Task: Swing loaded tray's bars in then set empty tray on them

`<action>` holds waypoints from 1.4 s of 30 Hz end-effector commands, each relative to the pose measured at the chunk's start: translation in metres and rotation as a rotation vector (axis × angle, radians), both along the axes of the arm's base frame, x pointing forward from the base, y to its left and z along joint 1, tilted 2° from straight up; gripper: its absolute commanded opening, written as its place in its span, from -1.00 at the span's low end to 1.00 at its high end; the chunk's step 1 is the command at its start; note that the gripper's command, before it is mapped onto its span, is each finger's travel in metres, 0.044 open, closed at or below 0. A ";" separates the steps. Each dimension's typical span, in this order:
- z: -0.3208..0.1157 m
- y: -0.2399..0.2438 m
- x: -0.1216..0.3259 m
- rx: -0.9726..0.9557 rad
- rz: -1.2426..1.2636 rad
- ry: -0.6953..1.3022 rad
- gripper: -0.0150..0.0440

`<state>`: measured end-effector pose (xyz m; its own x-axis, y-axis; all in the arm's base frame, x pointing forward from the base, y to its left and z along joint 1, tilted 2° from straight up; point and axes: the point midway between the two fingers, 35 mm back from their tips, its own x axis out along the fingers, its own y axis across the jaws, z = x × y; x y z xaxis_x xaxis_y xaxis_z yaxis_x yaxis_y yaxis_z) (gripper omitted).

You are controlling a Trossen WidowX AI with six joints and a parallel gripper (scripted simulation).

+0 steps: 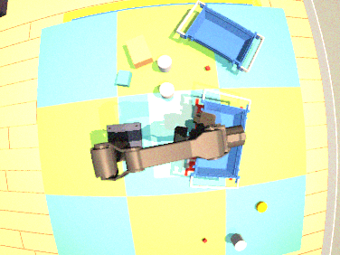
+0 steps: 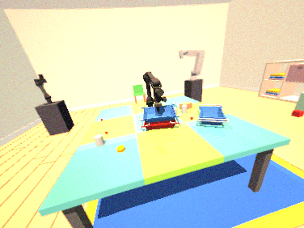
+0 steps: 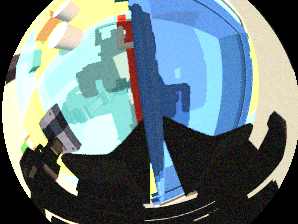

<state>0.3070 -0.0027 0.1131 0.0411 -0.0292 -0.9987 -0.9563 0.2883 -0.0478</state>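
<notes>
Near the front edge of the surface (image 2: pixel 170 162), a yellow disc (image 2: pixel 120 149) and a white cylinder (image 2: pixel 99 140) are lying toward the left corner. Around the middle, the pincer (image 3: pixel 154 156) is gripping one wall of the blue tray (image 1: pixel 226 136), which is sitting over the red loaded tray (image 2: pixel 158 124). Toward the far right corner, another blue tray (image 2: pixel 212 115) is resting, its wire bars swung out over its ends.

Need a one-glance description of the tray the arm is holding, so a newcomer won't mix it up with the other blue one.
Start at the checkered table and follow the dark arm out from its base. The blue tray under its wrist is the held one, its wall pinched in the jaws. Unlike the other blue tray lying alone on the table, it sits stacked over a red tray.
</notes>
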 end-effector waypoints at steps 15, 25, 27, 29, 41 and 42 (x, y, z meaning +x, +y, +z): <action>-0.010 0.001 -0.005 0.004 -0.005 0.022 -0.49; -0.018 0.001 -0.007 0.004 -0.005 0.022 -0.49; -0.018 0.001 -0.007 0.004 -0.005 0.022 -0.49; -0.018 0.001 -0.007 0.004 -0.005 0.022 -0.49; -0.025 0.001 -0.009 0.004 -0.005 0.022 -0.49; -0.026 0.001 -0.009 0.004 -0.005 0.022 -0.49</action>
<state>0.3028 -0.0018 0.0954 0.0363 -0.0281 -0.9989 -0.9563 0.2892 -0.0429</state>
